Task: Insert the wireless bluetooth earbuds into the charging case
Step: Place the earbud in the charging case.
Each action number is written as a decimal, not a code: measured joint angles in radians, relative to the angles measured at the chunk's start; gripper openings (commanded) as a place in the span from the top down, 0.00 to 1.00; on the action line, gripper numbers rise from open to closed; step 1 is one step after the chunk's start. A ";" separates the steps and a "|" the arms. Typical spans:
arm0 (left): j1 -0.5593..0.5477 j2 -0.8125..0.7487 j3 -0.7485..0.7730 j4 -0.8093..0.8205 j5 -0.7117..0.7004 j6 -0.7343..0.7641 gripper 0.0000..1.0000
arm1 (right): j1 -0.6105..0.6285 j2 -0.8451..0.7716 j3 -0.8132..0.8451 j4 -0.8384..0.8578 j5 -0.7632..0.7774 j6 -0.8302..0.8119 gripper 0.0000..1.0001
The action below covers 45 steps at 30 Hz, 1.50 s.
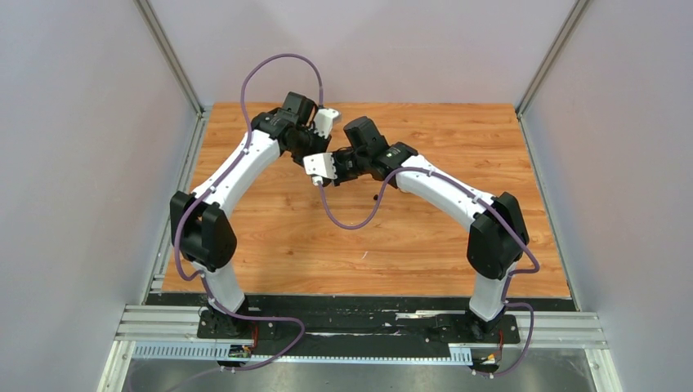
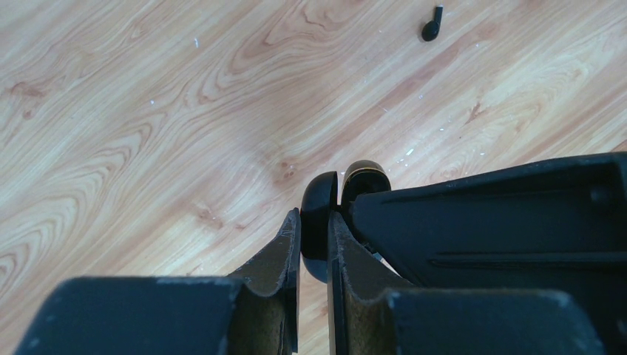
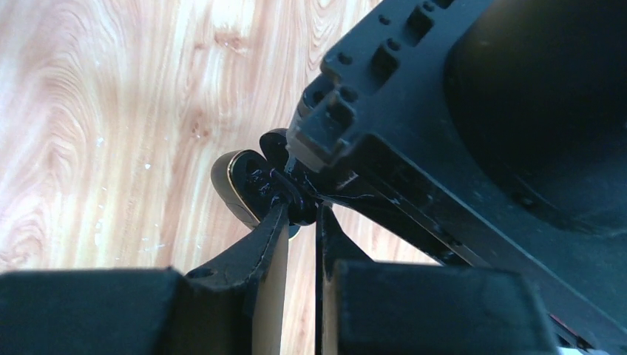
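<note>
My left gripper (image 2: 314, 225) is shut on one half of a black charging case (image 2: 319, 196) and holds it above the table; the case's other half, with a gold rim (image 2: 364, 174), stands open beside it. My right gripper (image 3: 302, 213) is shut on a small black earbud (image 3: 299, 200) and holds it at the open, gold-rimmed case (image 3: 238, 185). In the top view both grippers meet over the far middle of the table, left (image 1: 317, 147) and right (image 1: 343, 166). A second black earbud (image 2: 432, 24) lies loose on the wood (image 1: 375, 197).
The wooden table (image 1: 286, 229) is walled by grey panels on three sides. Purple cables loop from both arms over the table. The left gripper's black body (image 3: 473, 111) fills the upper right of the right wrist view.
</note>
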 measured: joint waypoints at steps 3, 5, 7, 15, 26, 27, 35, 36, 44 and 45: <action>0.000 0.006 0.011 0.000 -0.008 -0.016 1.00 | 0.009 0.000 -0.002 0.002 0.039 -0.046 1.00; 0.000 0.012 0.025 -0.003 -0.018 -0.026 1.00 | 0.016 -0.001 -0.002 0.005 0.056 -0.071 1.00; 0.000 0.016 0.033 -0.005 -0.026 -0.032 1.00 | 0.023 -0.002 -0.002 0.007 0.074 -0.097 1.00; 0.000 0.023 0.040 -0.005 -0.036 -0.063 1.00 | 0.044 -0.012 -0.019 0.015 0.113 -0.172 1.00; 0.000 0.026 0.040 -0.012 -0.060 -0.070 1.00 | 0.068 -0.022 -0.034 0.021 0.158 -0.209 1.00; 0.000 0.027 0.040 -0.013 -0.060 -0.070 1.00 | 0.068 -0.023 -0.034 0.021 0.162 -0.212 1.00; 0.000 0.045 0.056 -0.019 -0.059 -0.070 1.00 | 0.072 -0.024 -0.034 0.021 0.182 -0.233 1.00; 0.000 0.047 0.058 -0.019 -0.059 -0.070 1.00 | 0.072 -0.024 -0.034 0.021 0.182 -0.236 1.00; 0.000 0.060 0.073 -0.024 -0.059 -0.070 1.00 | 0.072 -0.024 -0.034 0.016 0.182 -0.255 1.00; 0.000 0.060 0.073 -0.024 -0.059 -0.070 1.00 | 0.072 -0.024 -0.034 0.014 0.182 -0.257 1.00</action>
